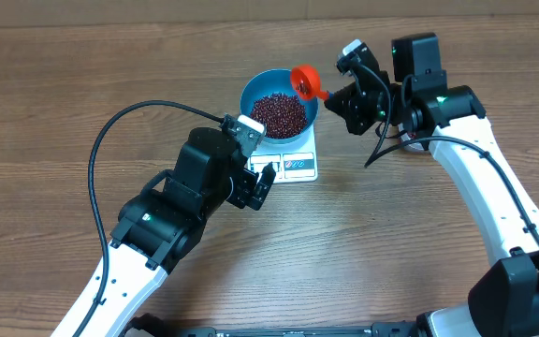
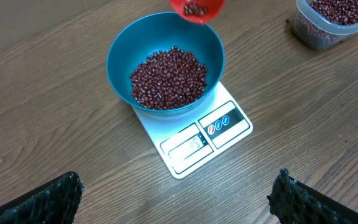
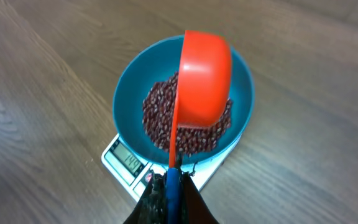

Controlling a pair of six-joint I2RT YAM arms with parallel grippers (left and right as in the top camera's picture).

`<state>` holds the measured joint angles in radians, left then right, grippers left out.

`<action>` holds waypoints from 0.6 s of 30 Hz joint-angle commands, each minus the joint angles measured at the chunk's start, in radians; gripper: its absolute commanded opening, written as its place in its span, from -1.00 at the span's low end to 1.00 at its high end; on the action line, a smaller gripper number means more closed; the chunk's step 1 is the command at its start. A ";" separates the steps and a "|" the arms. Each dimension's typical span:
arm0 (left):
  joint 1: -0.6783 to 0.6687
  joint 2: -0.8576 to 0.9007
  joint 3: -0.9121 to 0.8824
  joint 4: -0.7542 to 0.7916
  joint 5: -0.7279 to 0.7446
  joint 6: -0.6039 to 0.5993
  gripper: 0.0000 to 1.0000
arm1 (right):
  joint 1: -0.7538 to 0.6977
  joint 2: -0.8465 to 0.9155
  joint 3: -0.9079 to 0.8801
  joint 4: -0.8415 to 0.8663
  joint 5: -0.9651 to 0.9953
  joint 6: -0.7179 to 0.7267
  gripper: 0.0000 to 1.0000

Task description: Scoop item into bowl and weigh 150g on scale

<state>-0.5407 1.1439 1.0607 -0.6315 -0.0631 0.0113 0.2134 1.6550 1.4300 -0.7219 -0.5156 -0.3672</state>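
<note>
Over the bowl [image 1: 252, 94], right hand [image 3: 169, 186] clenched on the red scoop [image 3: 204, 81], left hand [image 1: 262, 183] spread wide, empty, near the scale [image 1: 298, 165].

scale [image 2: 151, 124]: white, red + blue buttons [image 2: 219, 123] on its front | bowl [image 2: 120, 59] on it: plain teal-blue | beans [image 2: 168, 78] inside: dark maroon-brown | scoop [image 3: 205, 74] above the scale: bright orange-red | table [image 2: 61, 124] under it: brown wood grain | tub [image 2: 316, 36] near the scale: clear
</note>
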 commanded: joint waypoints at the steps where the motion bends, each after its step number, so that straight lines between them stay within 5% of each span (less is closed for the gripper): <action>1: 0.004 0.002 -0.003 0.000 0.002 0.019 0.99 | 0.013 0.008 -0.006 0.023 0.019 -0.004 -0.93; 18: 0.004 0.002 -0.003 0.001 0.002 0.019 0.99 | 0.015 0.009 -0.008 0.055 0.122 0.002 -0.93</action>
<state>-0.5407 1.1439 1.0607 -0.6315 -0.0631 0.0113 0.2241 1.6581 1.4288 -0.6880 -0.4431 -0.3676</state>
